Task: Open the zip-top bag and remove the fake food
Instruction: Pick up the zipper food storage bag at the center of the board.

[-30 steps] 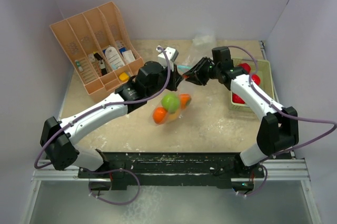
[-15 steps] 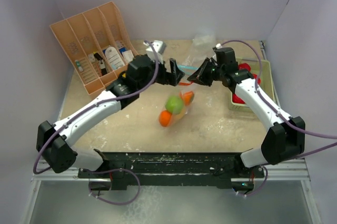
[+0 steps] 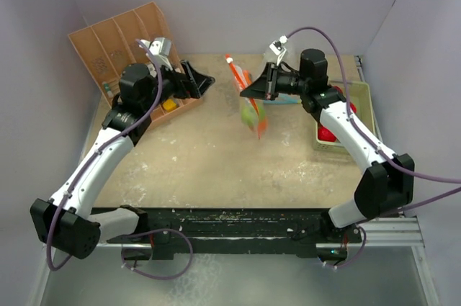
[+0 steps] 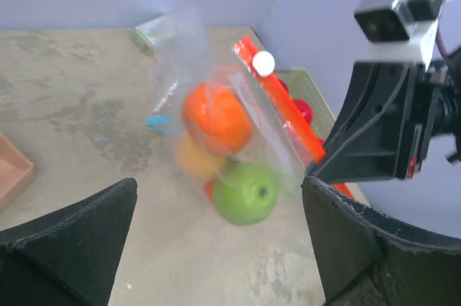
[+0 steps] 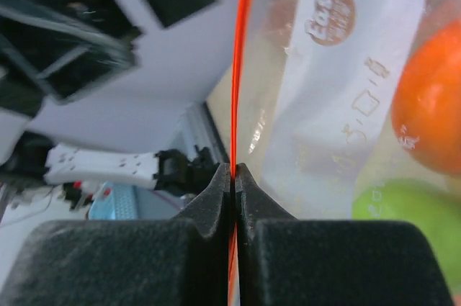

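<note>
Robot lab: walled table (image 3: 209,169), aluminium frame (image 3: 403,230).

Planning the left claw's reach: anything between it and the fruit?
Yes: the clear bag wraps the fruit. The right claw holds it up, shut on its zip strip. The left claw is open, apart from the bag, only air between.

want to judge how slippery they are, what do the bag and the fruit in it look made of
Bag: thin, clear, glossy plastic film; it creases and the contents show through. Fruit: probably hard moulded plastic, smooth and shiny, with glare spots on the skin.
</note>
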Controlling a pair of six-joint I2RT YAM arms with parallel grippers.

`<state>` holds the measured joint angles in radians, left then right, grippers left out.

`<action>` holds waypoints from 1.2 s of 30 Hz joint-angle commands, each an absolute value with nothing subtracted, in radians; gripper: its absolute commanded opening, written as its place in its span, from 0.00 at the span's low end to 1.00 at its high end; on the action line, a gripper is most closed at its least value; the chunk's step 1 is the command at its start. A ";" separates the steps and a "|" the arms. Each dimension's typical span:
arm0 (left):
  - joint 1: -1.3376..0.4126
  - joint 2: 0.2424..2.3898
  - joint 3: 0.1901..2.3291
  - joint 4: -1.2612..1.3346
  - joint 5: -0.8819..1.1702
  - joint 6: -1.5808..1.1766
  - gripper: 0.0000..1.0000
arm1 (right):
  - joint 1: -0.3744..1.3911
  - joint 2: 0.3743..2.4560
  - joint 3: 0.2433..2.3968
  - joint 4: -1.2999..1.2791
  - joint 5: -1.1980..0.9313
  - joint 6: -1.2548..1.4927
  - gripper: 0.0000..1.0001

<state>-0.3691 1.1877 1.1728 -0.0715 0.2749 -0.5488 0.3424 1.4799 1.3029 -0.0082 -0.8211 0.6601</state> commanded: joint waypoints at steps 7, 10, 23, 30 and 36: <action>-0.152 1.239 1.124 0.374 0.987 -0.751 0.99 | 0.360 1.530 1.351 0.995 -1.335 1.307 0.00; -0.149 1.262 1.129 0.499 1.061 -0.824 0.99 | 0.363 1.549 1.360 1.128 -1.361 1.439 0.00; -0.181 1.477 1.162 1.353 1.136 -1.399 0.94 | 0.398 1.593 1.390 1.547 -1.363 1.795 0.00; -0.227 1.456 1.202 1.173 1.095 -1.222 0.95 | 0.434 1.584 1.402 1.591 -1.365 1.844 0.00; -0.253 1.519 1.257 1.376 1.087 -1.374 0.66 | 0.443 1.578 1.369 1.613 -1.363 1.857 0.00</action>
<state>-0.2367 1.4960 1.2007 1.1873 1.1114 -1.2812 0.4385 1.6093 1.3582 1.5246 -1.3811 1.8301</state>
